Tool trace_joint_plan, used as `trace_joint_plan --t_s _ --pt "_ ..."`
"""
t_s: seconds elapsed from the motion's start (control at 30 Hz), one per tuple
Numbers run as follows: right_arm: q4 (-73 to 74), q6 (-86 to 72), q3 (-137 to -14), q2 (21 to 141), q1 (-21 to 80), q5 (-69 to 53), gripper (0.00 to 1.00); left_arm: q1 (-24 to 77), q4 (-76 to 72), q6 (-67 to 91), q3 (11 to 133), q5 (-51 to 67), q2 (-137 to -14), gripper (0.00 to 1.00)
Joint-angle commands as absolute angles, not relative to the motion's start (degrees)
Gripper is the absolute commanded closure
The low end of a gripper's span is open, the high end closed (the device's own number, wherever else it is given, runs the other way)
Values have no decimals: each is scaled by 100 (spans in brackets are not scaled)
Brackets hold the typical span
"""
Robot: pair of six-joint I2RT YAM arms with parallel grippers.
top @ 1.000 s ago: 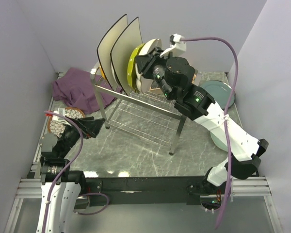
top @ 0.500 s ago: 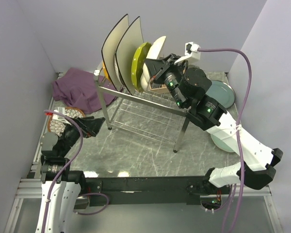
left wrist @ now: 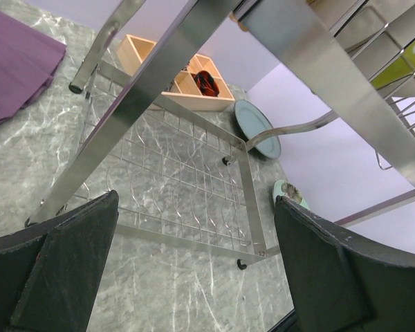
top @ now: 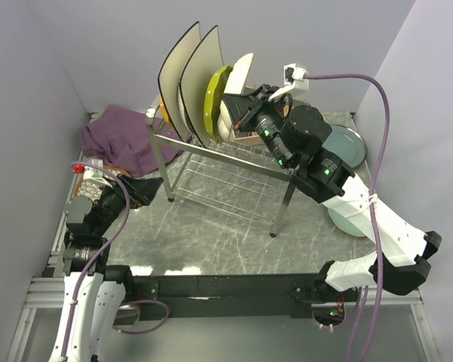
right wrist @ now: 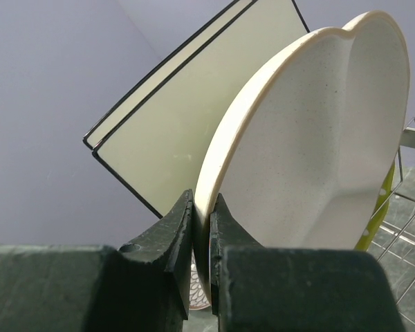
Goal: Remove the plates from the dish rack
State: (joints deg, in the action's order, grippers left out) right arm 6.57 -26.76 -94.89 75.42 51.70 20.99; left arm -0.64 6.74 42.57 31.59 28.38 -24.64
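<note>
Since a second ago, your right tool has closed onto the cream round plate, and the dish rack has slid a little to the right on the desk. That plate stands on edge in the rack's tines at the right end of the row. It sits just beside the yellow-green plate, with the two cream square plates beyond. Your right tool is clamped on its near rim, one finger on each face. Your left tool hangs low by the rack's left end, jaws wide apart and holding nothing. A teal-grey plate lies flat on the desk to the right.

You look to be at the grasp-and-lift step for the cream plate, with others still racked. Next, I judge, you need to draw it up clear of the tines without dragging the rack or knocking its yellow-green neighbour. Then carry it right and set it down.
</note>
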Motion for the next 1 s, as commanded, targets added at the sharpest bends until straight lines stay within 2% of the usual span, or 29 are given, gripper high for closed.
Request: trace_joint_plan --t_s 0.0,0.13,0.47,0.97 --pt "70 -2074 -9949 6803 5142 1872 100 -62 659 4087 3515 2698 -2452 0" --pt "9 -2030 -9906 6733 5142 1680 100 -62 826 4061 3673 2584 -2478 1" --pt "-1300 -2074 -9053 6293 5142 1406 100 -62 967 4034 3938 2575 -2522 1" --pt "-1389 -1802 -9527 6583 5142 1196 100 -53 835 4078 3893 2619 -2540 0"
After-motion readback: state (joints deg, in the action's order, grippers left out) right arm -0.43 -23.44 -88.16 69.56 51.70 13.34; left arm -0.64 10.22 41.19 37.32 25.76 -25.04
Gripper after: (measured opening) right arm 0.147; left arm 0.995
